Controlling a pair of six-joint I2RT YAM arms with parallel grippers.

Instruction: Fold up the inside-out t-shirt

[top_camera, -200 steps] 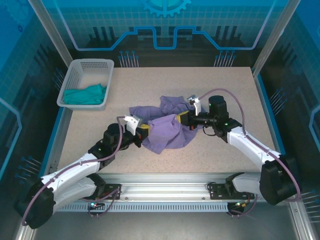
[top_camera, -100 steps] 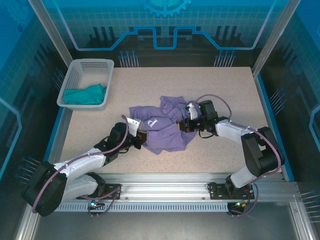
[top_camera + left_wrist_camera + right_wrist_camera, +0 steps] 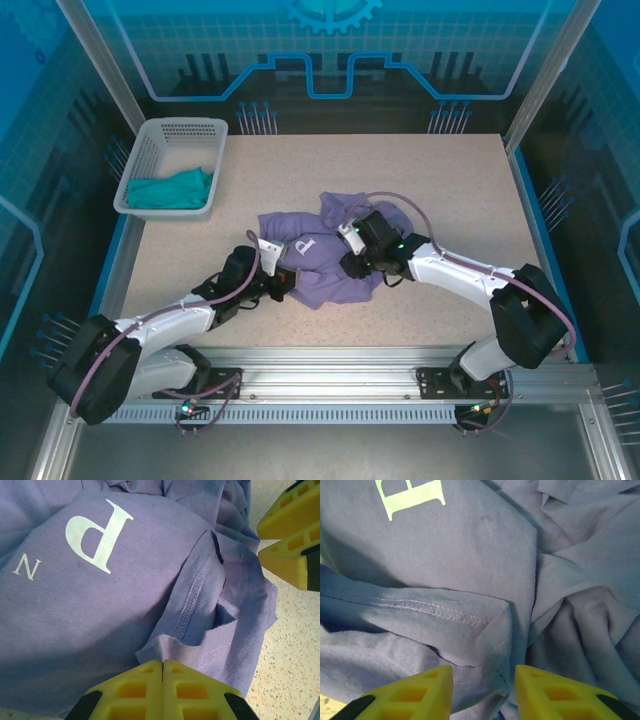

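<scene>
From above, one t-shirt (image 3: 322,268) is being shown crumpled on the table (image 3: 450,200), with one basket (image 3: 176,150) holding one teal garment (image 3: 172,188) at the far left. Two arms are being stretched low toward the shirt.

In the left wrist view, the left gripper (image 3: 162,680) is being kept pinched on a shirt fold, and the print is being shown at the upper left.

In the right wrist view, the right gripper (image 3: 482,690) is being held with its jaws apart over the cloth.

t-shirt (image 3: 100,605): matt cloth; tbl (image 3: 450,190): speckled matt.

top external: overhead, far | both wrists: close, facing down | shared: t-shirt (image 3: 325,285)
</scene>
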